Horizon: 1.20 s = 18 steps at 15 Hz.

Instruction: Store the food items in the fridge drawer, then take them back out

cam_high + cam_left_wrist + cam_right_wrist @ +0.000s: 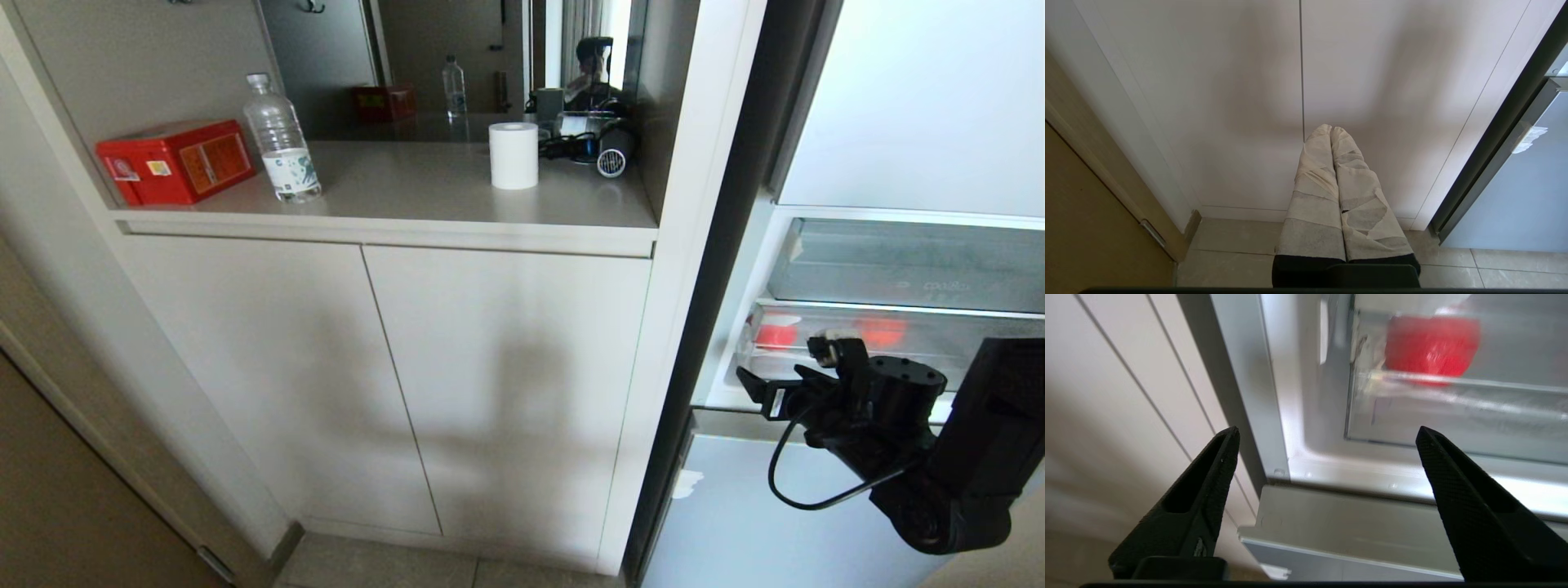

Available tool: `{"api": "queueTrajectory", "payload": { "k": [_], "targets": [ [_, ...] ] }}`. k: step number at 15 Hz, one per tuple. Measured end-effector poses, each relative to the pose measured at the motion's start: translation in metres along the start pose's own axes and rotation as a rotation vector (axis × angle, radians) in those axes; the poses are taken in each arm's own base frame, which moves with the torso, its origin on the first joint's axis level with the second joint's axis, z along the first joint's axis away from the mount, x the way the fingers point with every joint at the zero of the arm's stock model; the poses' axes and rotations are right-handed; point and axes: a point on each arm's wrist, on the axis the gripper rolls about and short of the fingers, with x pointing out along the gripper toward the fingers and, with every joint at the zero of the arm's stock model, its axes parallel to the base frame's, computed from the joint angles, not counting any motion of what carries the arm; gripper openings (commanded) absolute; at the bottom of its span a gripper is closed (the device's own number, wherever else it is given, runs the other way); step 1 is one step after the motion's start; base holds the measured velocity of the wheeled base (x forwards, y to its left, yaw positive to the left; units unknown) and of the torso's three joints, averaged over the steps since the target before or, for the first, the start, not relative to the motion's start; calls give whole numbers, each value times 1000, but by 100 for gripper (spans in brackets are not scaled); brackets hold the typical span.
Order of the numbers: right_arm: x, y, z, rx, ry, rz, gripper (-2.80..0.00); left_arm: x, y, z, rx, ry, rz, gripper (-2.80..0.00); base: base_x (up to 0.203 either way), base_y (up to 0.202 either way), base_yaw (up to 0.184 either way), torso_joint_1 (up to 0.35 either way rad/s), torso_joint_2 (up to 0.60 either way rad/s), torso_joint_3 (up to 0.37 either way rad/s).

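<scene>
Black right arm (955,457) — looping cable (804,482)

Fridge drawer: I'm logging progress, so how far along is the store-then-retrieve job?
Half done, it seems: a red fruit sits in the clear fridge drawer, which looks pushed in. In hand: nothing; the right gripper is open and empty outside the drawer front. The left gripper is shut, parked by the cabinet doors. Left: taking the fruit back out.

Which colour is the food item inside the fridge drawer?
Bright red food item, seen through the clear fridge drawer; the right wrist view shows it best.
</scene>
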Motion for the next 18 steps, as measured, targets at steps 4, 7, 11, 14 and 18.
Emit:
{"api": "queueTrajectory", "payload": {
  "k": [4, 7, 11, 14, 18],
  "targets": [
    [13, -5, 4, -2, -40, -64, 0, 0, 0, 0, 0, 0, 0, -280, 0, 0, 0, 0, 0, 0],
    [21, -13, 0, 1, -43, -95, 0, 0, 0, 0, 0, 0, 0, -280, 0, 0, 0, 0, 0, 0],
    [32, -19, -5, 6, -53, -138, 0, 0, 0, 0, 0, 0, 0, -280, 0, 0, 0, 0, 0, 0],
    [36, -19, -5, 13, -62, -137, 0, 0, 0, 0, 0, 0, 0, -280, 0, 0, 0, 0, 0, 0],
    [39, -19, -4, 40, -75, -134, 0, 0, 0, 0, 0, 0, 0, -280, 0, 0, 0, 0, 0, 0]
  ]
}}
